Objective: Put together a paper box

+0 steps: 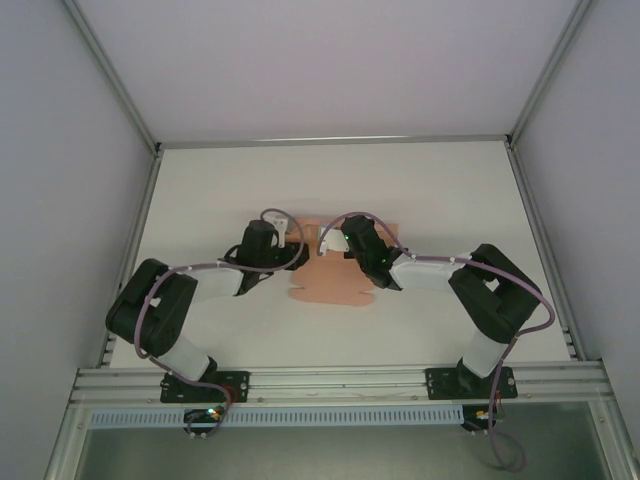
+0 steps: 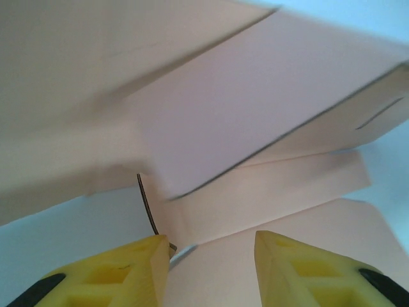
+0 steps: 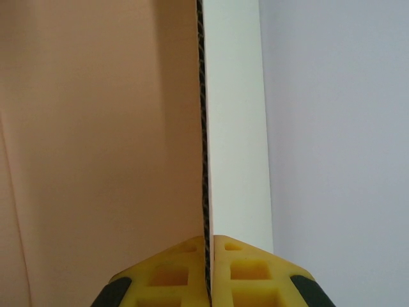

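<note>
Clamping the paper box [image 3: 96, 128] edge-on, the right gripper [image 3: 208, 246] holds one raised panel.

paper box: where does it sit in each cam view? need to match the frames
Top external: paper box in the middle of the table.
Left wrist: its folded pink panels across the upper and middle picture, above the left tool.
Right wrist: left half, one panel edge-on, pinched in the right tool.
Shared landmark: the white table, pale at lower left in the left wrist view.
</note>
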